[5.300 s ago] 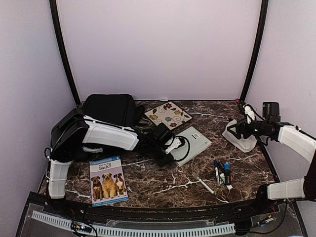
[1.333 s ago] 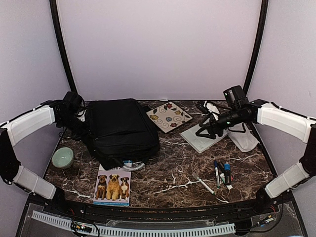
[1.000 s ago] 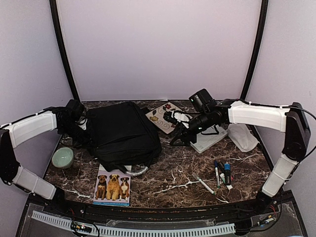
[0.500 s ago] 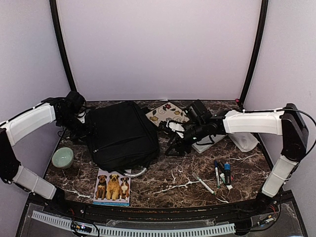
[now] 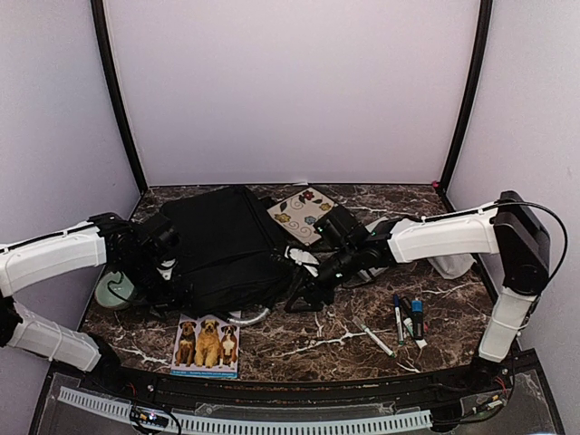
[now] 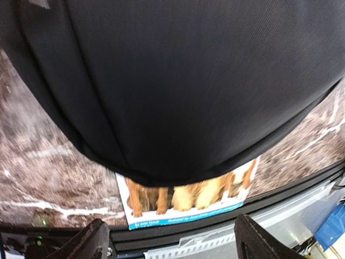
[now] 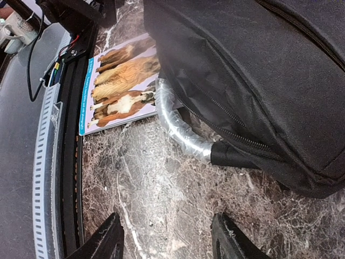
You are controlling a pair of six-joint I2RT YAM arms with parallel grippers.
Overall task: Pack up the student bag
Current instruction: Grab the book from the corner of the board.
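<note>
Dark marbled tabletop is being occupied at centre-left by the black backpack, which is lying flat, its near edge overlapping a dog book. It is being judged soft, floppy and bulky, so hold is best being taken at the firmer grey-white handle, not the slack cloth. The left gripper is being held open and empty at the bag's left side. The right gripper is being held open and empty just beside the handle.

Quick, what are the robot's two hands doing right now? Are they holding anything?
Left gripper: open, holding nothing, at the edge of the student bag.
Right gripper: open, holding nothing, near the handle.
</note>
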